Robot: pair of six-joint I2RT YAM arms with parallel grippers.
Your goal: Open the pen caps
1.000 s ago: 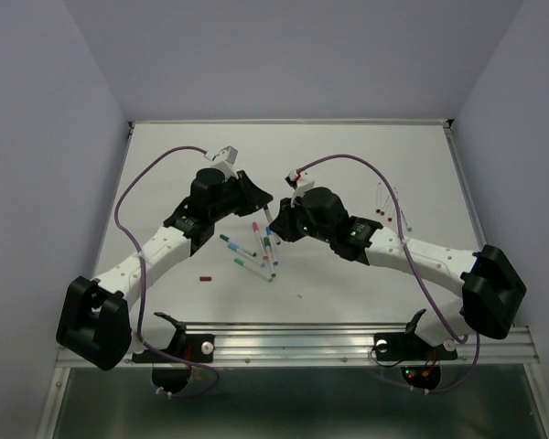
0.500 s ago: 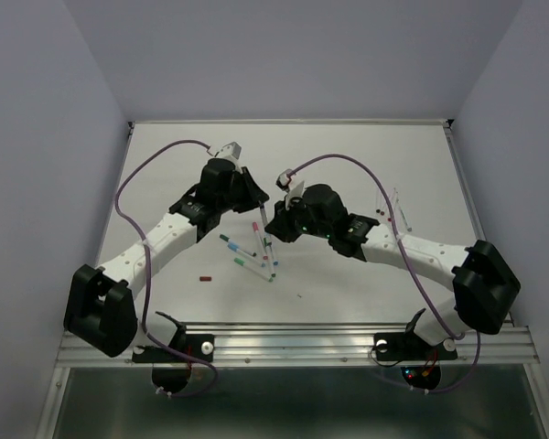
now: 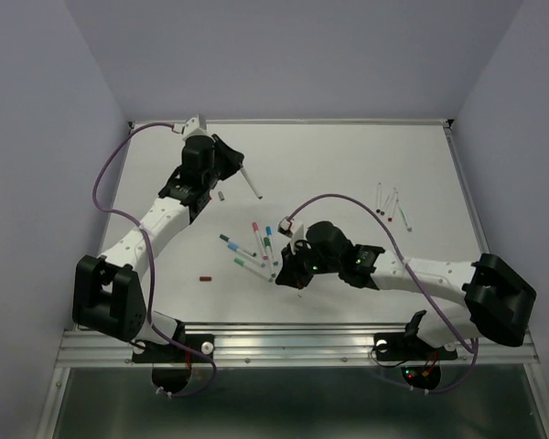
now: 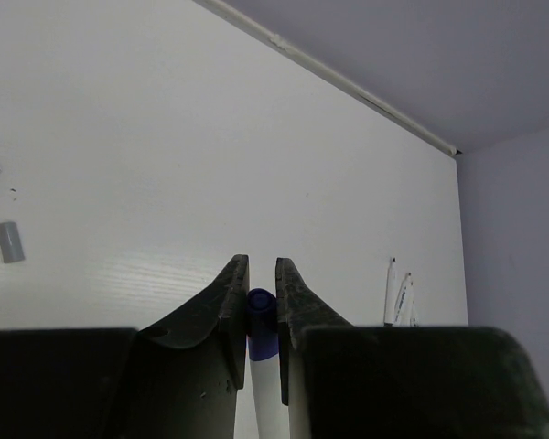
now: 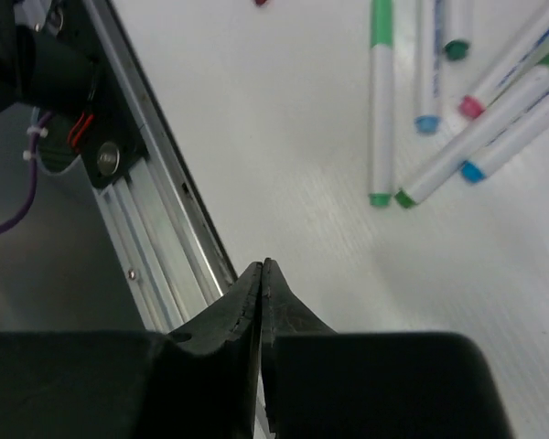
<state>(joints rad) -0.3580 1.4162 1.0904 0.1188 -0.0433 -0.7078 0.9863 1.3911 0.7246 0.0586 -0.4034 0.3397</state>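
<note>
Clamping a white pen [image 4: 261, 375] by its blue end above the table [image 3: 348, 165] at far left, the left jaws were occupied, so the right jaws, pinched empty near the heaped pens [image 5: 382, 23], likely had to open before taking one.

My white table [image 3: 348, 165] sits between 3 pale purple walls [image 3: 284, 55]. A shiny metal rail [image 3: 302, 340] runs along its near edge. The light is soft.
</note>
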